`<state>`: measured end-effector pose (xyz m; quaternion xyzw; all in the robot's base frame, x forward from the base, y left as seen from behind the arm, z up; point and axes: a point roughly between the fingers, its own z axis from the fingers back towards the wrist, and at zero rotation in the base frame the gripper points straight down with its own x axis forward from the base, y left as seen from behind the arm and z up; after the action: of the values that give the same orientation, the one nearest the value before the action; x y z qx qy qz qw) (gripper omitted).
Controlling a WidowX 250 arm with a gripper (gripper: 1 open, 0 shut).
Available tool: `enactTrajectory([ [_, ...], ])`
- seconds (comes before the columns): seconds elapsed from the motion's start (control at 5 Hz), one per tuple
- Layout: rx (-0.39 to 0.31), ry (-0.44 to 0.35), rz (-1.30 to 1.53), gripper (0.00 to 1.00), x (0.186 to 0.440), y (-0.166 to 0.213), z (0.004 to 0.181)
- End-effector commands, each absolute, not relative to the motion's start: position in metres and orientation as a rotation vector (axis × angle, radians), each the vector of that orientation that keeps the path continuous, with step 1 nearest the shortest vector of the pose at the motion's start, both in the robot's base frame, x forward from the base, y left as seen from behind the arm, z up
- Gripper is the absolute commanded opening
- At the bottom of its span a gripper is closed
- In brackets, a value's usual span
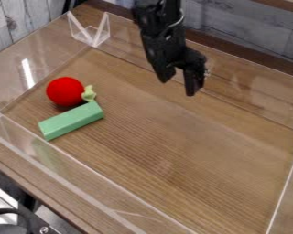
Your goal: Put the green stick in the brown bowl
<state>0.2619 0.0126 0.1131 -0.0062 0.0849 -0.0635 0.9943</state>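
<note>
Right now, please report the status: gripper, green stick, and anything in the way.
Gripper open, empty, above table. Green stick flat on table, touching red ball. No brown bowl in view. Path to stick clear.

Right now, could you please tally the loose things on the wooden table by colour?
Red: 1, the round red ball
Green: 1, the flat green rectangular stick
Olive: 0, the small piece is the ball's leafy top
Brown: 0, no bowl in view
Total: 2
</note>
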Motion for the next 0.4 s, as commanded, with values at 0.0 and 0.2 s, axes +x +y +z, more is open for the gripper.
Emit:
enactTrajectory([
  [0.0, 0.008, 0.151, -0.139, 1.00, 0.258, 0.018, 0.117],
  [0.2, 0.021, 0.168, -0.228, 1.00, 0.241, 0.040, 0.121],
])
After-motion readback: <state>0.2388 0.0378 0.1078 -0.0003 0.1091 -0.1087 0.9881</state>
